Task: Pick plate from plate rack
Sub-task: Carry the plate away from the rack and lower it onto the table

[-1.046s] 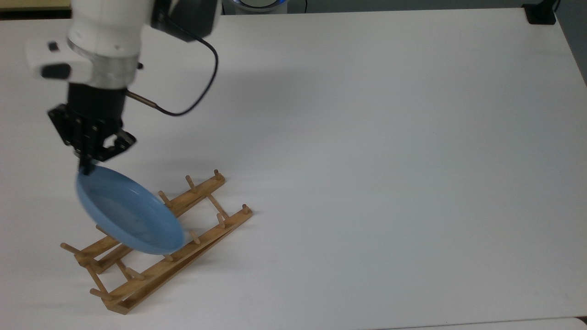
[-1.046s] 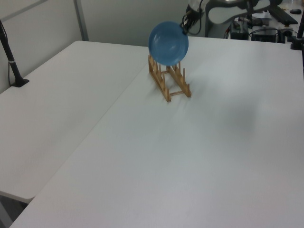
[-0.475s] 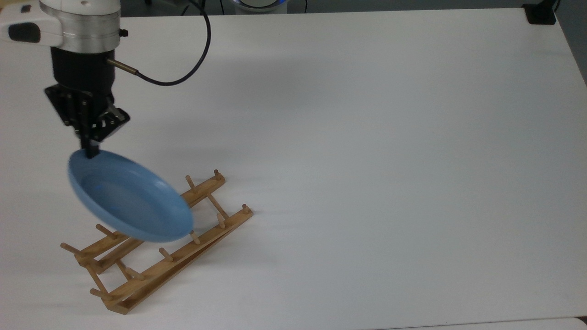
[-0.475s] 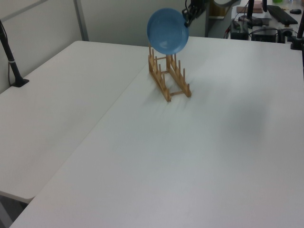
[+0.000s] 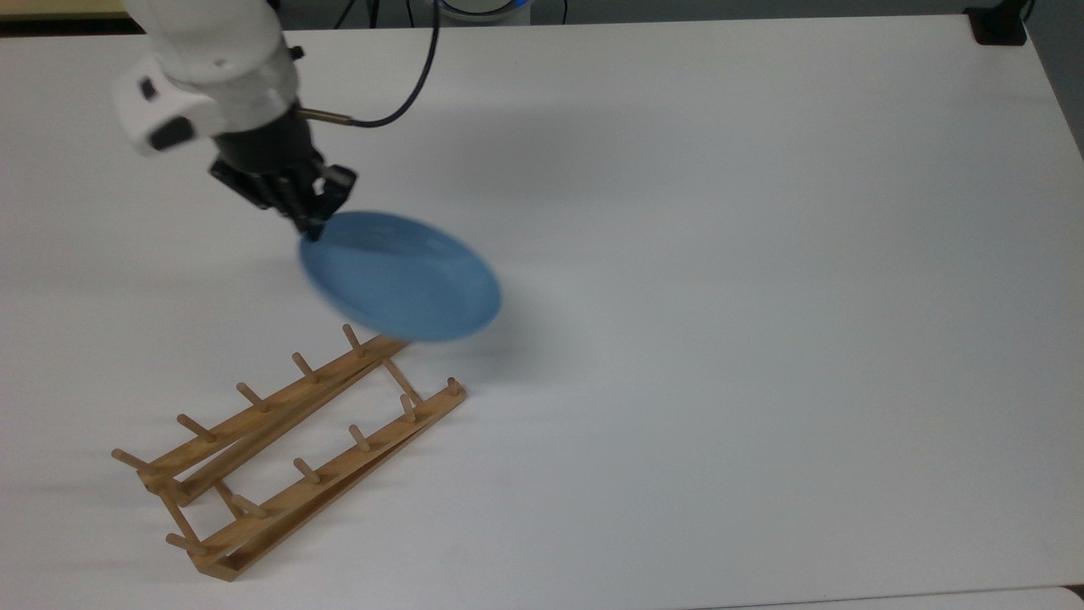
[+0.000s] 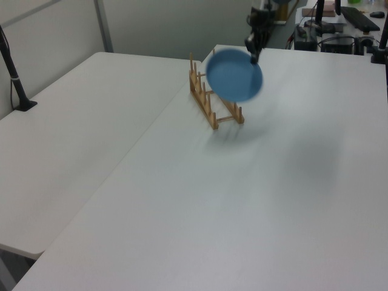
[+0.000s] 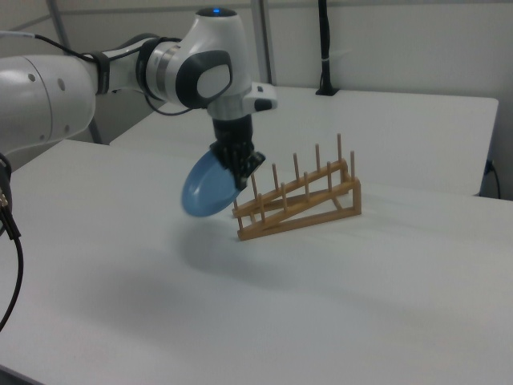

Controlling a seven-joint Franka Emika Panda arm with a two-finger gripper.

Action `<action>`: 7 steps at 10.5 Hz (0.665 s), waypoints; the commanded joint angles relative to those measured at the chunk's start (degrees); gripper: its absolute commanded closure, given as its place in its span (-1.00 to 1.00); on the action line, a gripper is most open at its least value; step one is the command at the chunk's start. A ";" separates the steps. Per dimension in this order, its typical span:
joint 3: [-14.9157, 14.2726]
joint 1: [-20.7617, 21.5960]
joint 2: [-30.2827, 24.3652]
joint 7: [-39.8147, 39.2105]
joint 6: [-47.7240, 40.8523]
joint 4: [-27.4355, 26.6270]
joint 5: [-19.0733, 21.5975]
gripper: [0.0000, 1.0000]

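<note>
The blue plate (image 5: 402, 277) hangs tilted in the air, clear of the plate rack (image 5: 288, 445), with my gripper (image 5: 310, 227) shut on its rim. In the top view the plate is above and to the right of the rack's upper end. In the left view the plate (image 6: 235, 75) hangs below my gripper (image 6: 251, 56), in front of the rack (image 6: 213, 100). In the right view the plate (image 7: 207, 188) is to the left of the rack (image 7: 300, 203), held by my gripper (image 7: 238, 183) at its upper right edge. No plate stands between the rack's pegs.
The white table (image 5: 720, 296) stretches wide to the top view's right of the rack. A black clamp (image 5: 998, 25) sits at its far right corner. In the left view a black post (image 6: 12, 73) stands on an adjoining table at the left.
The plate has come up out of the rack and swung away with my gripper, toward the top view's right and upward. The rack has stayed in place.
</note>
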 commanded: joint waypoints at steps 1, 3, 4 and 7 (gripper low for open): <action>-0.25 3.12 -1.79 -22.85 -8.59 -7.01 1.07 1.00; -0.25 3.83 -1.00 -31.42 -11.50 -9.39 0.99 1.00; -0.25 4.62 0.05 -33.71 -13.08 -9.83 0.99 1.00; -0.25 7.52 4.18 -34.62 -16.08 -10.98 0.46 1.00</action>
